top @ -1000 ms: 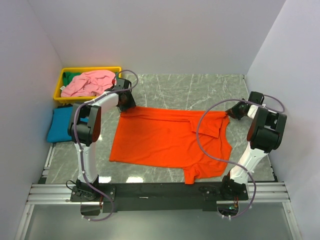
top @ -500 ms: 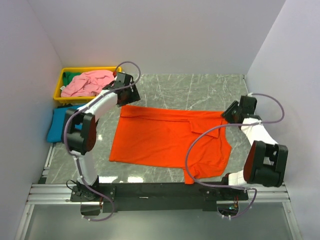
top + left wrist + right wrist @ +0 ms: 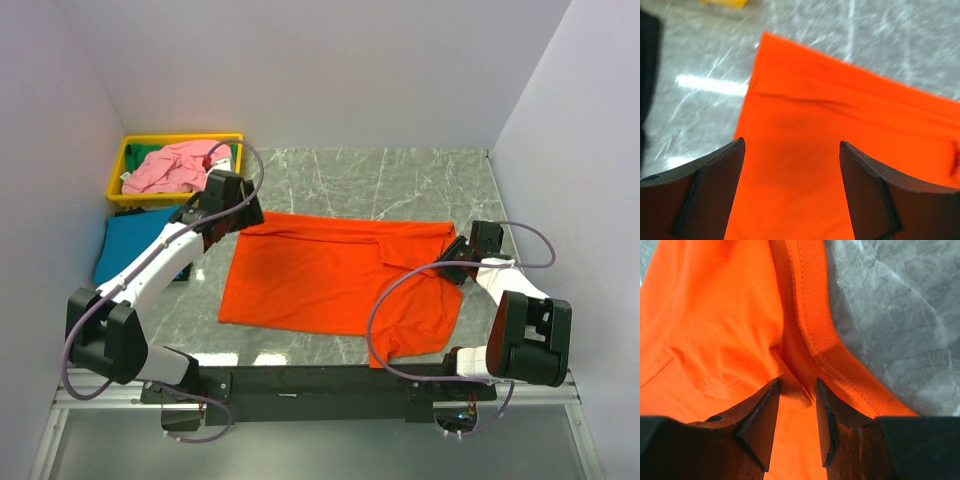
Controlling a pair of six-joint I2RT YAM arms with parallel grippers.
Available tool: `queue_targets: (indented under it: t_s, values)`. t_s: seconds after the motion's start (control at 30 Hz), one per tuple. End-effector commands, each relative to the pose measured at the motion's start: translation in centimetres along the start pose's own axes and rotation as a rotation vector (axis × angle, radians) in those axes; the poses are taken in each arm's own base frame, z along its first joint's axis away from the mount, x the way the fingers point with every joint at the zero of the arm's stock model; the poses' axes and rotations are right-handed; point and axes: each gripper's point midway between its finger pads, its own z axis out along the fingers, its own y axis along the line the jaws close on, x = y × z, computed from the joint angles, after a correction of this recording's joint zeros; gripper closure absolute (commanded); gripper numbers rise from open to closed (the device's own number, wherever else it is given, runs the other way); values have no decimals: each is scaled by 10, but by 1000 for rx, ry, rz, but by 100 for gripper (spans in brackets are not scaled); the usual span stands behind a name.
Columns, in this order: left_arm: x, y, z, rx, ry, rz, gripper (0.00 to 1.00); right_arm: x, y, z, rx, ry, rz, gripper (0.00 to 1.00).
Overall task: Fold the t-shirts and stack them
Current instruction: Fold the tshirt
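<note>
Grey marbled table (image 3: 400,180) between white walls carried the work. The left gripper (image 3: 792,145) stood wide with nothing between its fingers, hanging just over the far left corner of the orange t-shirt (image 3: 330,285). The right gripper (image 3: 797,382) stood narrow, a small ridge of orange cloth between its tips beside a ribbed band. Whether that ridge was pinched or merely flanked could not be told.

Outward from the claws, the orange shirt lay spread flat across the middle of the table, with a strip along its far edge and one sleeve turned inward. It looked only begun, with most of its folds left to make. Off the table's left edge, the teal t-shirt (image 3: 125,245) sat as a neat folded block, apparently finished and waiting as the base of the stack. The pink t-shirt (image 3: 175,165) lay crumpled in the yellow tray (image 3: 180,139) at the far left, untouched.

The left arm was bent, its elbow raised high and out to the left of its base. The right arm was bent tightly back on itself, its wrist dipped toward the cloth.
</note>
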Motion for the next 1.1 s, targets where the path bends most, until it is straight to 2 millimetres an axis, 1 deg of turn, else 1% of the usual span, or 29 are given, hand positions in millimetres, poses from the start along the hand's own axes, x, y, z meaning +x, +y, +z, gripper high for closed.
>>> queue_targets:
  t_s: [0.0,0.03,0.13,0.2,0.23,0.27,0.33,0.37,0.4,0.6,0.77,1.0,1.07]
  values:
    - [3,11,-4,-20,-39,26,18,-9,8,1,-41,-36,-1,58]
    - [8,13,-3,-23,-32,28,18,-9,7,1,-39,-35,-1,59]
    - [14,14,2,-20,-20,32,19,-9,8,0,-40,-32,-5,63]
    - [18,15,5,-30,2,38,19,-10,9,-2,-42,-36,-9,70]
    - [16,14,5,-30,0,39,19,-10,9,-3,-43,-36,-11,73]
    - [15,14,7,-34,0,41,19,-9,10,-5,-46,-36,-12,79]
    - [16,15,6,-34,-2,43,19,-9,10,-6,-48,-38,-16,87]
    - [15,14,6,-29,-4,42,19,-8,10,-8,-53,-37,-17,96]
    - [16,13,5,-24,-3,43,19,-7,11,-9,-58,-34,-18,100]
    - [20,14,8,-25,13,45,19,-5,16,-28,-73,-29,-35,100]
    - [22,14,10,-31,26,50,19,6,18,-40,-95,-2,-34,100]
    - [27,16,14,-41,46,56,19,23,16,-41,-117,47,-4,100]
    - [28,16,16,-42,49,58,19,23,20,-45,-135,45,-4,100]
